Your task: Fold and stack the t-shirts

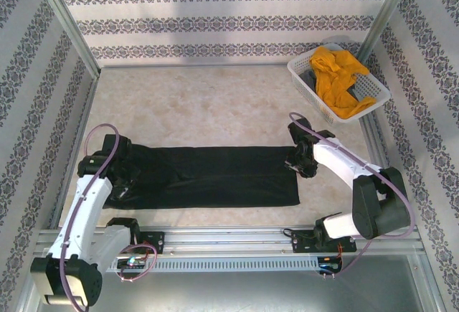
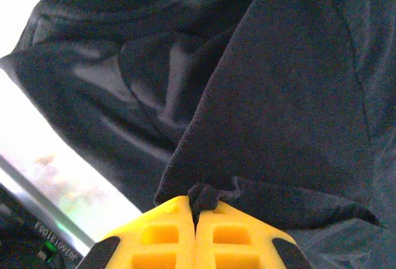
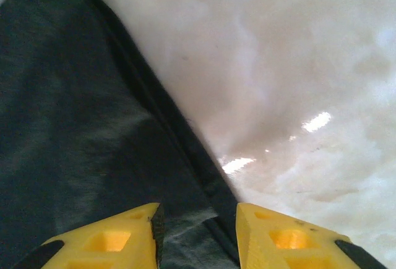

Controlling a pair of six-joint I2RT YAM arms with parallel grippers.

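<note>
The black t-shirt (image 1: 208, 176) lies folded into a long strip across the near table. My left gripper (image 1: 123, 183) is at its left end, shut on a pinch of black cloth (image 2: 207, 196) between the yellow fingertips (image 2: 167, 229). My right gripper (image 1: 295, 163) is at the strip's right end, open, its yellow fingers (image 3: 124, 235) standing apart over the hemmed edge (image 3: 204, 213) of the shirt; nothing is pinched. The mustard-yellow t-shirt (image 1: 338, 79) lies bunched in the basket at the back right.
A white lattice basket (image 1: 310, 88) stands at the back right by a metal post. Patterned walls close the table on three sides. A metal rail (image 1: 237, 239) runs along the near edge, just in front of the shirt.
</note>
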